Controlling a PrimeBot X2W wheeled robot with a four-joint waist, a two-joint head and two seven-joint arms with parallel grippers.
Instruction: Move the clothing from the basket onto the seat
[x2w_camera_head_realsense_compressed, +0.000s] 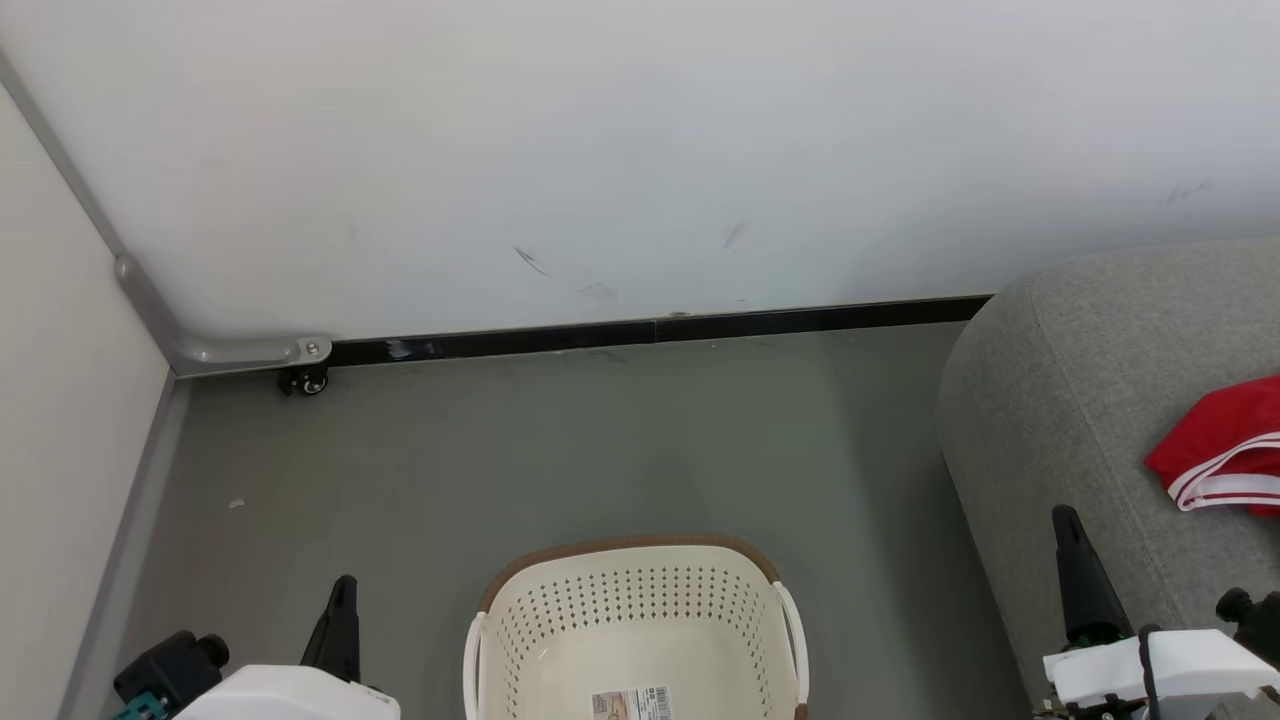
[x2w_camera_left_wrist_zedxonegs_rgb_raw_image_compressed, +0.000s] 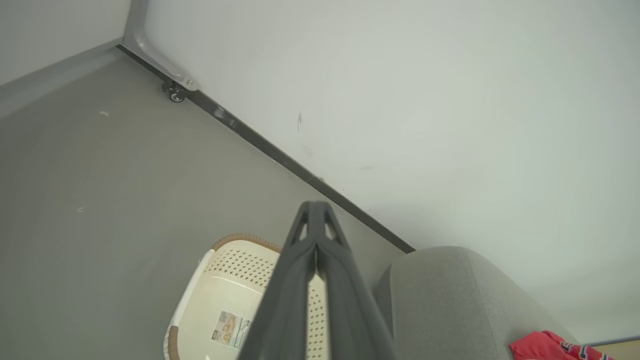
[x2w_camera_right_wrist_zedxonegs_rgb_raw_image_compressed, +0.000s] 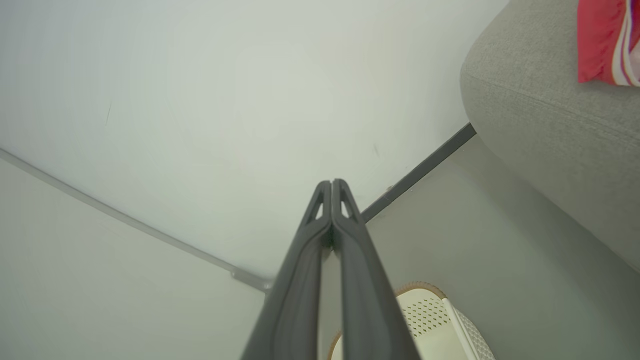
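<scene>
Red clothing (x2w_camera_head_realsense_compressed: 1225, 445) lies on the seat (x2w_camera_head_realsense_compressed: 1060, 400) just past the right hand (x2w_camera_head_realsense_compressed: 1066, 520), the basket (x2w_camera_head_realsense_compressed: 640, 610) between it and the left hand (x2w_camera_head_realsense_compressed: 344, 590) looks empty, and with both hands shut, the move seems finished and only pulling back is called for.

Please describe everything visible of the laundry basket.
The basket is cream-white plastic, rounded-rectangular, its walls pierced with rows of small holes. A brown band caps the far rim, with pale handles at both sides. It stands upright on the grey floor, apart from the seat. The inside that shows is bare except for a paper label on the bottom.
</scene>
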